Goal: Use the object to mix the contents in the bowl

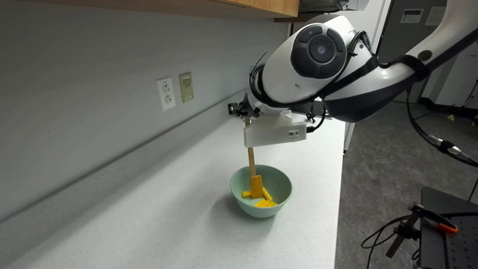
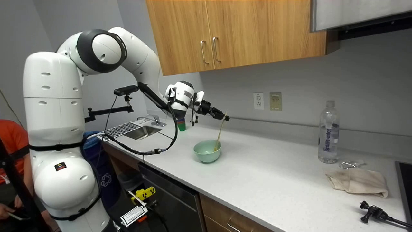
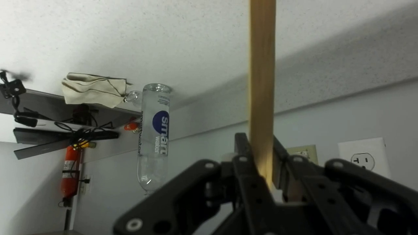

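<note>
"So, where is the spatula standing?"

"Inside the bowl, orange blade down, its wooden handle rising well past the bowl's rim. It is tilted in both exterior views. In an exterior view a white housing on the arm hides a stretch of the handle above the bowl."

"And the gripper?"

"Well above the bowl, pinching the handle close to its upper end. In the wrist view a dark finger sits on either side of the wood."

"What lies in the bowl with the blade?"

"Yellow pieces, down at the bottom of the bowl. Some are just beside the blade, around the middle of the bowl; more lie toward the bowl's near side in an exterior view. Whether the blade touches the bowl's bottom is impossible to tell."

"And around the bowl?"

"Well, it rests on the pale counter. In an exterior view a water bottle stands upright, well to the right of the bowl, and a folded cloth lies farther to the bowl's right. Beyond the bowl, to its left, is the sink; an outlet sits higher than the bowl, on its right."
</note>
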Available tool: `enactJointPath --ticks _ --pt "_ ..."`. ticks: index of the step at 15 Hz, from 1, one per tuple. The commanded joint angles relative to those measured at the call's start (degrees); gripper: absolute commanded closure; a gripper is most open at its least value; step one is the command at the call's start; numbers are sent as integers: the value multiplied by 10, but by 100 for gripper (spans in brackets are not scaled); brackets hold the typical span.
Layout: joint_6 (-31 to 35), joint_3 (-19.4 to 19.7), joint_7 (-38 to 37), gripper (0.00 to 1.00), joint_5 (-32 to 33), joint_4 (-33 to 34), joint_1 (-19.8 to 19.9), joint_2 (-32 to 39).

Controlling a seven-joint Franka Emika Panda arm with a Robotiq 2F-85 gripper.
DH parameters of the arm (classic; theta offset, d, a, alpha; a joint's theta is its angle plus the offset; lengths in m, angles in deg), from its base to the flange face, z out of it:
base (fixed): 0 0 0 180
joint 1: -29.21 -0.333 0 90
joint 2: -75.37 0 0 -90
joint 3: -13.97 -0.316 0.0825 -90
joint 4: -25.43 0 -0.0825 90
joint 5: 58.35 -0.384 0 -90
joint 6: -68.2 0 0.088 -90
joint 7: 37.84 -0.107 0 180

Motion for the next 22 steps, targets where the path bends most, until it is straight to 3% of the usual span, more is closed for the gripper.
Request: enactJointPath --ticks 1,4,8,12,18,22 --pt "70 -15 31 96 -67 -17 24 -20" --pt "166 -8 68 96 -111 -24 38 -19" --pt "170 0 80 96 -118 -29 45 -11" --pt "124 5 37 96 -80 -28 30 -10" --pt "5 5 -45 96 40 -19 4 -17" --pt "-37 -8 -55 96 55 -21 5 -14"
